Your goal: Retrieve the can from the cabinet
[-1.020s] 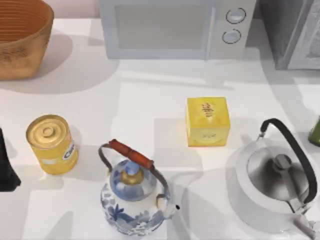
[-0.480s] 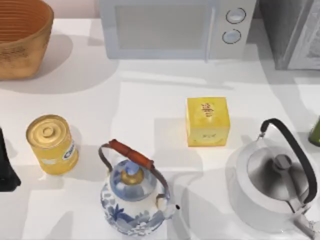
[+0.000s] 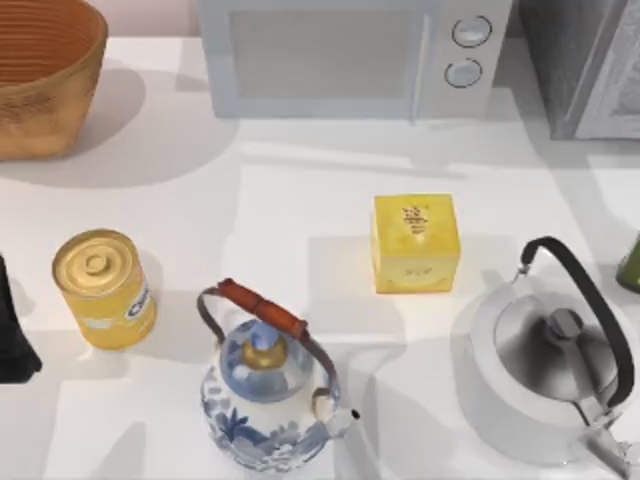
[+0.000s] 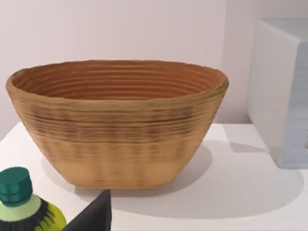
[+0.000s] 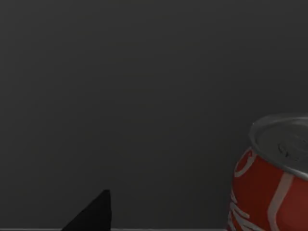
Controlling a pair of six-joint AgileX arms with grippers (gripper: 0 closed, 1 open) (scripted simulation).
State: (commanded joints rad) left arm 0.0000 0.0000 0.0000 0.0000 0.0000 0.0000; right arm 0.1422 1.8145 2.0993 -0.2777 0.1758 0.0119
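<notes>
Can: a red can (image 5: pixel 272 173) stands upright against a dark grey wall in the right wrist view, apparently inside the cabinet (image 3: pixel 580 60), which sits at the counter's (image 3: pixel 300 200) two o'clock corner in the top view.
Right pincer: one dark fingertip (image 5: pixel 94 211) shows near the can but apart from it; whether the pincer is released or clenched cannot be told.
Left pincer: parked at the counter's nine o'clock edge, a dark tip (image 4: pixel 94 214) facing a wicker basket (image 4: pixel 118 120) and a green-capped bottle (image 4: pixel 21 202); its state cannot be told either.
Clutter: a yellow tin (image 3: pixel 103 288), a blue teapot (image 3: pixel 268 385), a yellow box (image 3: pixel 415 243) and a steel kettle (image 3: pixel 545 365) crowd the counter's front half, with a microwave (image 3: pixel 350 55) at twelve o'clock.
Risk, aim: the can sits off to one side of the right wrist view, so a straight advance would likely clip its side and tip it or shove it deeper.
Risk, exit: pulling back out low could strike the kettle's raised handle, judging by how near it stands to the cabinet.
</notes>
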